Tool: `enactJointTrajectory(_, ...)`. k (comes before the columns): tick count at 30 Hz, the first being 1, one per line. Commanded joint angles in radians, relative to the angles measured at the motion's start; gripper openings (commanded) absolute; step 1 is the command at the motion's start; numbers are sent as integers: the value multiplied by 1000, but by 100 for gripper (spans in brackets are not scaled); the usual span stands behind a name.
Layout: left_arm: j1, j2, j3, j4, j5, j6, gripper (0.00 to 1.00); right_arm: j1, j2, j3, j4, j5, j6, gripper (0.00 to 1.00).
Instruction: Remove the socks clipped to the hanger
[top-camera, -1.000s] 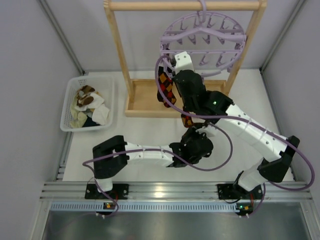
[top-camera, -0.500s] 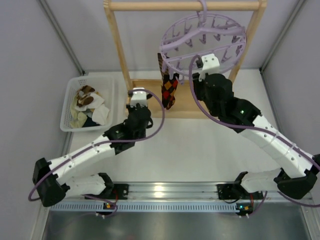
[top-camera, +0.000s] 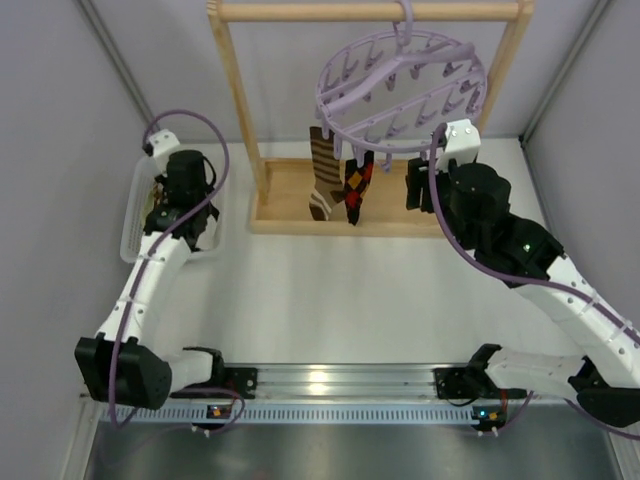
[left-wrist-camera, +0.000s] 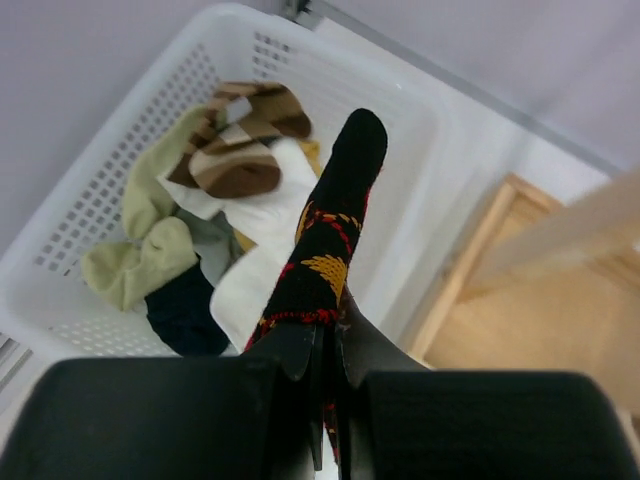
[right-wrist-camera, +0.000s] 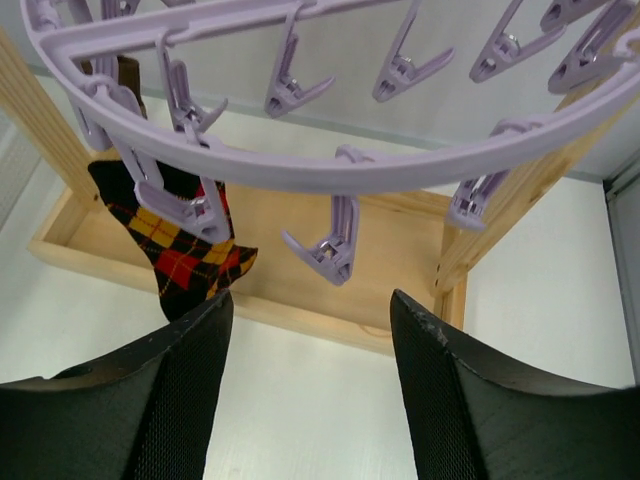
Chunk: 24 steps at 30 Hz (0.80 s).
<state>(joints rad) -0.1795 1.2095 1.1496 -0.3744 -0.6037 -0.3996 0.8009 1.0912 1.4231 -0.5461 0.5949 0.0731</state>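
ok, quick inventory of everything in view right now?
hanger: one, lavender, hooked on the rack's top bar
rack: one, light wood, back of the table
striped sock: one, brown and tan, clipped to the hanger
clipped argyle sock: one, black with red-orange diamonds, clipped beside it
held argyle sock: one, same pattern, above the basket
basket: one, white, left of the rack, holding a pile of socks and cloths
table: one, white, under everything
left tool: one, black, shut on the held argyle sock
right tool: one, black, open below the hanger's rim
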Motion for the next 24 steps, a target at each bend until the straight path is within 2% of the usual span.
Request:
enactJointTrajectory(1, 119, 48, 117, -32, 134, -42, 0, -16, -71, -38, -25, -24, 19, 63)
enactJointTrajectory(6, 322, 195, 200, -44, 361, -97, 0, -17, -140, -124, -25, -58, 42, 65)
enactJointTrajectory(9, 350, 304, 266, -49, 383, -70, 0, -16, -198, -161, -25, -90, 48, 66)
enactJointTrajectory(12, 356, 404, 349, -76, 490, -51, 0, -16, -241, -188, -23, -95, 54, 66)
enactJointTrajectory(15, 356, 478, 433, -98, 541, -51, 9, -17, -270, -208, -20, -98, 56, 66)
enactJointTrajectory(18, 354, 531, 496, -135, 578, -32, 33, -16, -287, -217, -37, -101, 56, 66)
enactJointTrajectory(19, 354, 533, 502, -142, 588, -19, 64, -16, -292, -226, -37, -99, 57, 66)
enactJointTrajectory(21, 350, 506, 496, -144, 576, -15, 99, -15, -306, -237, -37, -95, 59, 66)
enactJointTrajectory(24, 328, 443, 463, -144, 570, 1, 99, -16, -315, -253, -34, -98, 71, 66)
